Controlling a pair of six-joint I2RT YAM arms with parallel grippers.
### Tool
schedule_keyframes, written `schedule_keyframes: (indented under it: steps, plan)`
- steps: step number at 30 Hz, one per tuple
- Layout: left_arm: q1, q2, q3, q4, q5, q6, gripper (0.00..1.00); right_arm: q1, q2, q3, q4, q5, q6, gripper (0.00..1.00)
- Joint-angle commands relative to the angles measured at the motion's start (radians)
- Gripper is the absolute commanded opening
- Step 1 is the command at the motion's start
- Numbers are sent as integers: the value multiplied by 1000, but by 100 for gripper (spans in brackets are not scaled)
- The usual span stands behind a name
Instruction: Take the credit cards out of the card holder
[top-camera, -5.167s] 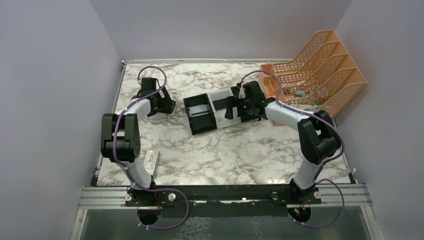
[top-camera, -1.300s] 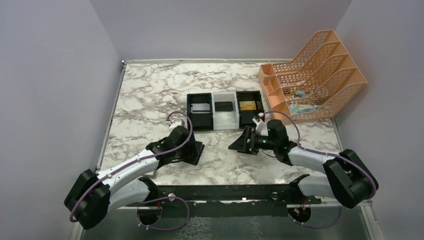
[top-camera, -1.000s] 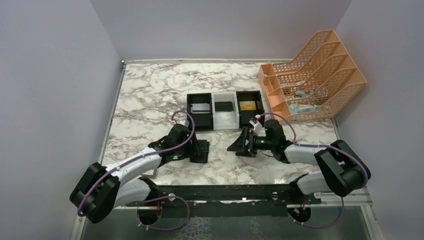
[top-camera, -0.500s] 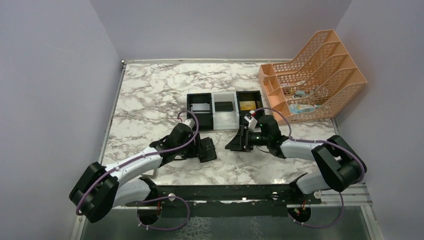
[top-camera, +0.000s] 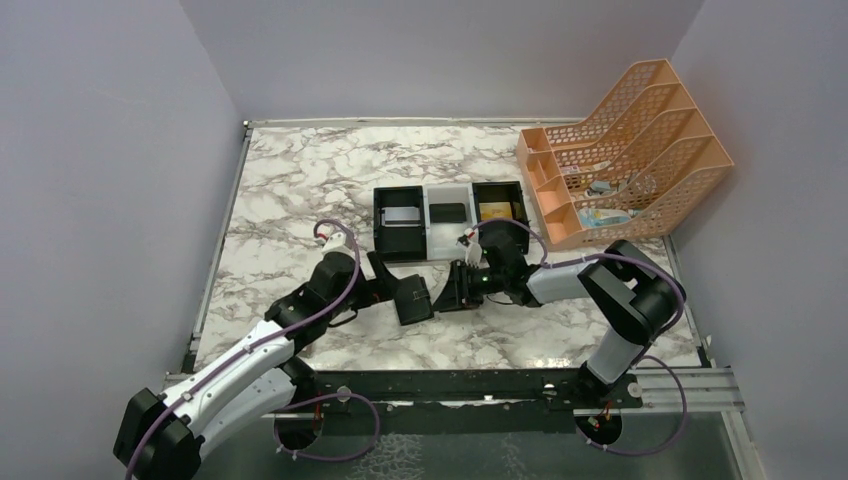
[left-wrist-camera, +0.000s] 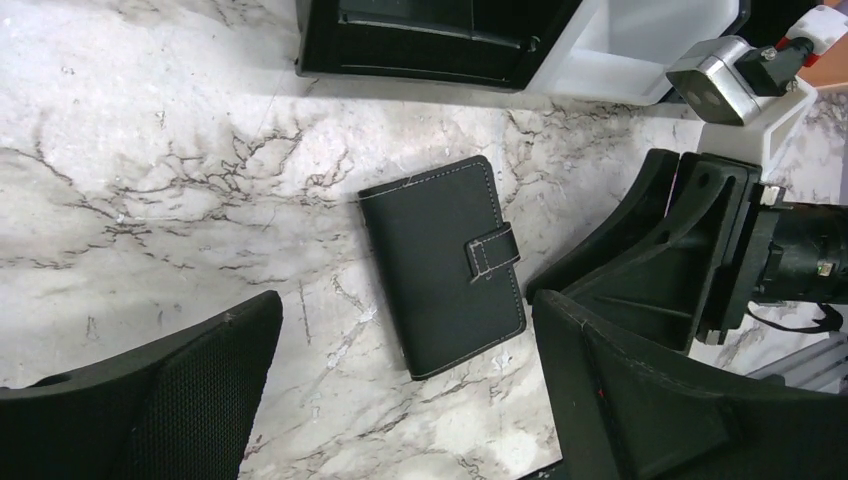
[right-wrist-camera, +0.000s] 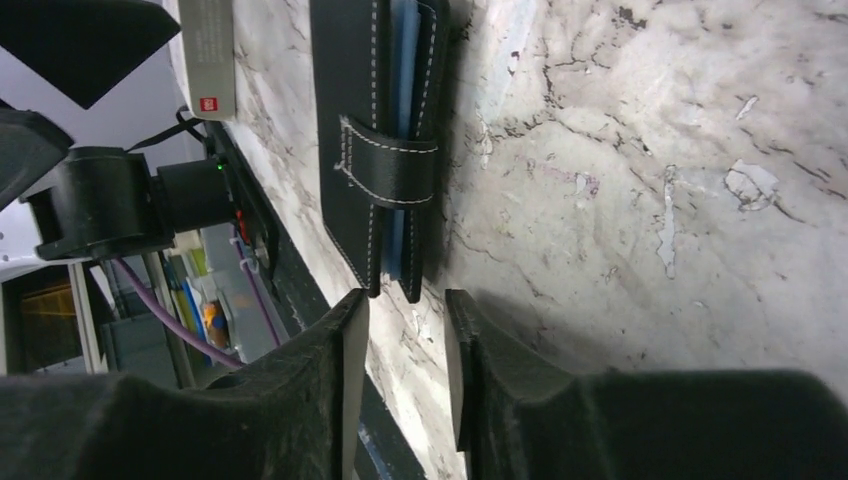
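The card holder (left-wrist-camera: 445, 265) is a closed black wallet with a strap tab, lying flat on the marble (top-camera: 413, 298). My left gripper (left-wrist-camera: 400, 400) hovers over it, open wide and holding nothing (top-camera: 390, 283). My right gripper (right-wrist-camera: 405, 330) lies low at the holder's right end (top-camera: 452, 290). Its jaws stand a narrow gap apart with nothing between them. The card holder (right-wrist-camera: 385, 165) shows edge-on just beyond the tips, with bluish panels inside. One silver-grey credit card (top-camera: 400, 216) and one gold-tan credit card (top-camera: 492, 211) lie in the tray's black end compartments.
The black-white-black tray (top-camera: 440, 190) stands just behind both grippers, with a dark flat thing (top-camera: 447, 212) in its white middle. An orange file rack (top-camera: 630, 150) fills the back right. A white box with a red mark (right-wrist-camera: 205, 50) lies near the front edge.
My left gripper carried the card holder rightward, then opened and let it go onto the marble. My right gripper slid left to the holder's end and narrowed its jaws.
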Motion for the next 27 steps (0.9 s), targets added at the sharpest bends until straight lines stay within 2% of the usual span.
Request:
schedule_keyframes:
  steps: [1, 6, 10, 13, 20, 27]
  plan:
    - [8, -36, -43, 21, -7, -21, 99, 13, 33, 26, 13, 42, -12, 31]
    - [10, -11, -51, 35, 10, -28, 98, 14, 40, 20, 9, 77, -29, 30]
    - [8, 58, -48, 91, 60, -14, 90, 17, 74, 26, 26, 50, -29, 26]
    - [9, 138, -37, 129, 108, -18, 80, 21, 91, 28, 36, 49, -22, 25]
    - [9, 345, 2, 207, 217, -4, 48, 25, 130, 34, 63, 30, -3, 25]
    - [3, 456, 26, 253, 282, 10, 28, 26, 149, 36, 107, -11, 34, 23]
